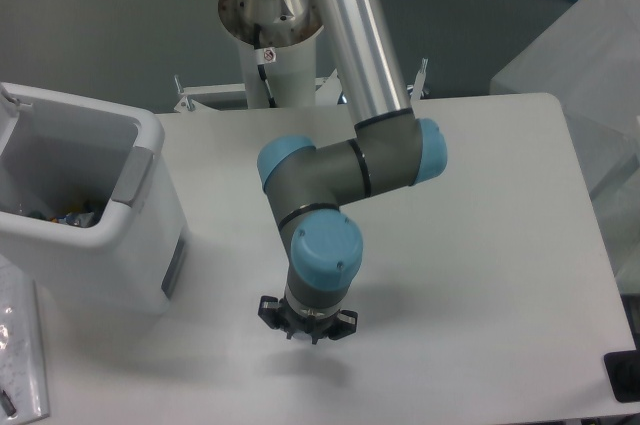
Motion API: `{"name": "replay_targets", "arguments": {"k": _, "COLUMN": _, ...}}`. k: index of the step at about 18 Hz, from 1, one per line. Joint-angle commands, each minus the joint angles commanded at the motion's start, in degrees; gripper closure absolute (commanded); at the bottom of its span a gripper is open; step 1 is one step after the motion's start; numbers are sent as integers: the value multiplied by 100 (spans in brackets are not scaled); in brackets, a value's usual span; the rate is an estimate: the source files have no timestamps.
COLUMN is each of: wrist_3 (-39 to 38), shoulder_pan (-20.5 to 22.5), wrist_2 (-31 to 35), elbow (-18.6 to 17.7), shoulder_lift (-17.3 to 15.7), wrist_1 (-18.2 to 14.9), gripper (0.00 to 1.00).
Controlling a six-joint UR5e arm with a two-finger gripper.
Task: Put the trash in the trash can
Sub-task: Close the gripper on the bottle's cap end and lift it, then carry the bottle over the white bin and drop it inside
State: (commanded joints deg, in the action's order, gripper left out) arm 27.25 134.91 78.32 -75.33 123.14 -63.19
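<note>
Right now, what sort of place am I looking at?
Probably a robotics lab or test cell: a UR5e arm bolted behind a plain white table, with a white trash can set on it, and grey flooring beyond.
</note>
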Motion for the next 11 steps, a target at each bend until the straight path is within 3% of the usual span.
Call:
{"name": "replay_targets", "arguments": {"k": 5, "wrist_3": 9, "shoulder_pan": 237, "wrist_2": -738, "elbow": 290, "shoulder_lift": -387, "wrist_1": 62, "gripper": 76}}
{"name": "replay_targets", "arguments": {"k": 9, "wrist_3": 0, "shoulder_pan": 369, "wrist_2": -1415, "elbow": 729, "shoulder_lift": -616, "wrist_1": 88, "gripper": 76}}
{"name": "replay_targets", "arguments": {"k": 11, "wrist_3": -26, "shoulder_pan": 431, "wrist_2": -1845, "elbow": 818, "shoulder_lift": -773, "wrist_1": 359, "gripper": 76}}
